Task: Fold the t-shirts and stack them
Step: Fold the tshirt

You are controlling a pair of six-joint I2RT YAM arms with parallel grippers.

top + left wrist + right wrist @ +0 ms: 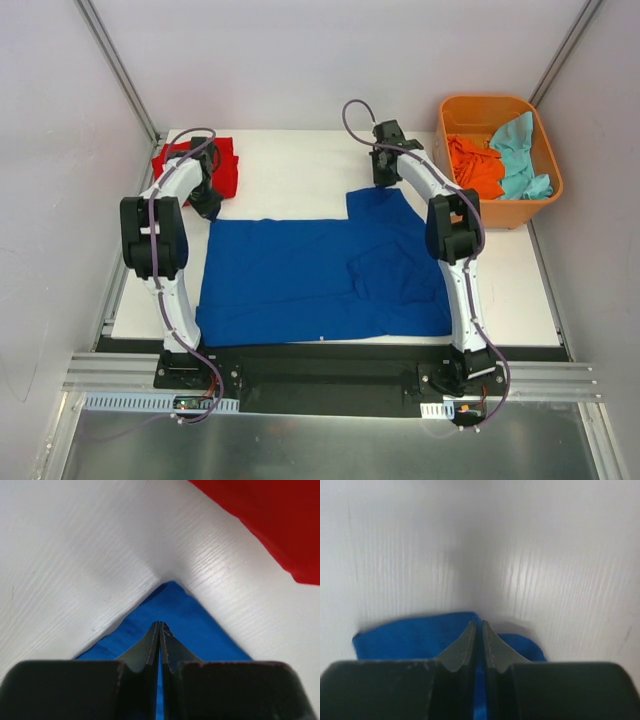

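A royal-blue t-shirt (320,270) lies spread flat on the white board (290,165). My left gripper (208,205) is at its far left corner. In the left wrist view the gripper (160,625) is shut on that blue corner (200,630). My right gripper (383,180) is at the far edge of the shirt's raised right part. In the right wrist view the gripper (476,625) is shut on the blue edge (410,637). A red t-shirt (218,165) lies folded behind the left gripper and also shows in the left wrist view (270,520).
A rigid orange tub (545,190) stands at the far right, holding an orange t-shirt (475,165) and a teal t-shirt (520,150). Grey walls close in the back and sides. The arm bases sit on a black rail at the near edge.
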